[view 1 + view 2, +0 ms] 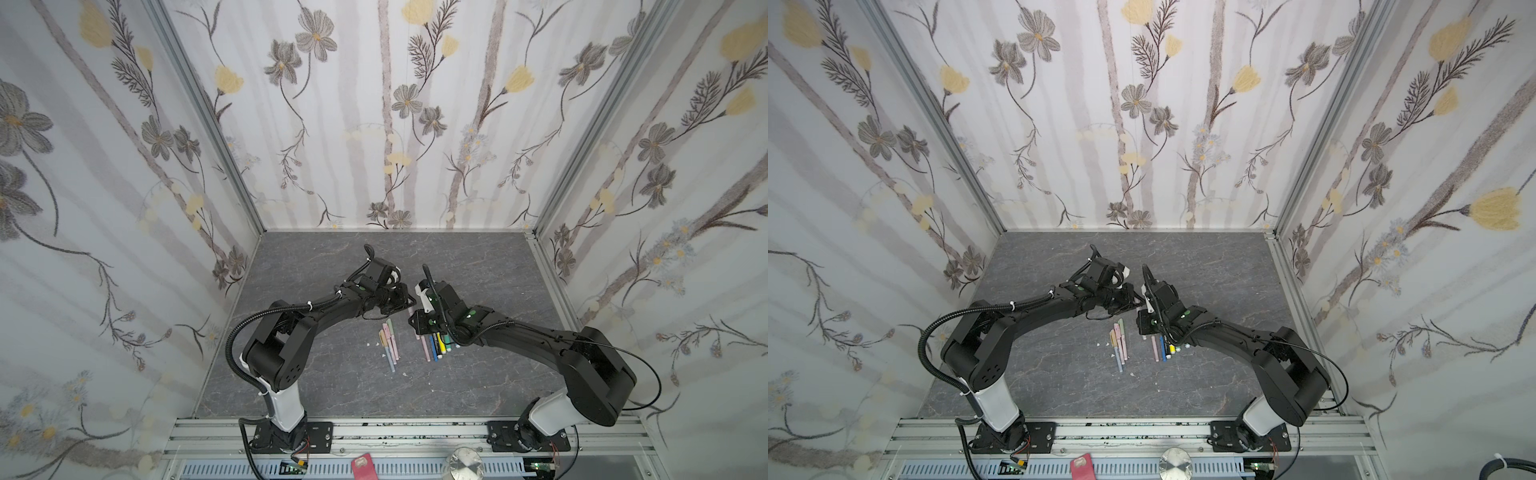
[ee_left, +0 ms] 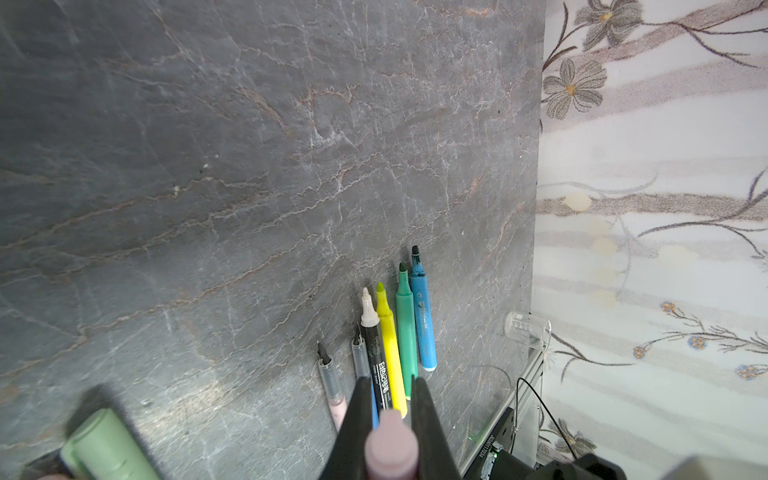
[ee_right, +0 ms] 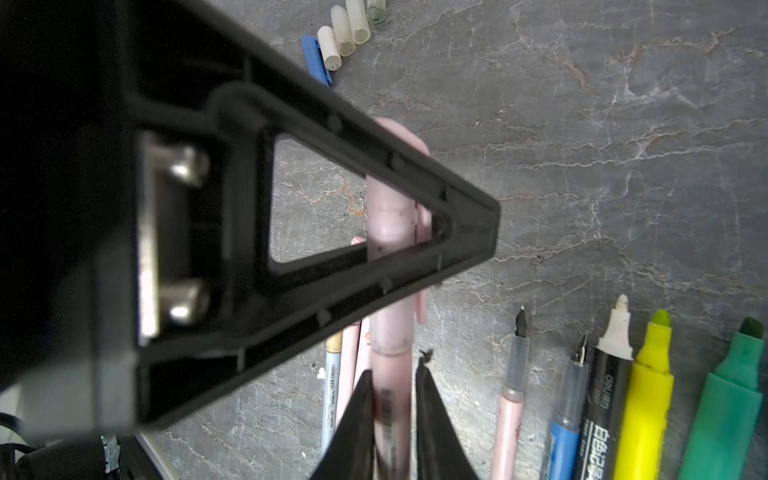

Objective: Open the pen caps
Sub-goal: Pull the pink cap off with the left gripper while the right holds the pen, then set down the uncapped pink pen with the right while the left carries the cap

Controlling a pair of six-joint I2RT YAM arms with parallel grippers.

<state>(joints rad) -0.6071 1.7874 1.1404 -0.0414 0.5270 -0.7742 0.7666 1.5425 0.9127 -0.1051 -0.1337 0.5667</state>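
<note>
A pink pen (image 3: 390, 232) hangs in the air between my two grippers. In the right wrist view my right gripper (image 3: 394, 372) is shut on its barrel. My left gripper (image 2: 390, 380) is shut on the pen's pink cap (image 2: 390, 449), and one left finger (image 3: 469, 232) crosses it. In both top views the grippers meet at mid-table (image 1: 409, 300) (image 1: 1140, 300). Several uncapped pens (image 2: 405, 324) lie in a row below. Capped pastel pens (image 1: 388, 345) lie to their left. Loose pen caps, white (image 3: 345, 33) and blue (image 3: 316, 58), rest on the slate table (image 1: 332, 374).
A clear glass beaker (image 2: 528, 328) lies on its side near the table's edge by the floral wall. A blurred green capped pen (image 2: 104, 449) shows close to the left wrist camera. Small white flecks (image 1: 405, 374) dot the table. Floral walls enclose three sides.
</note>
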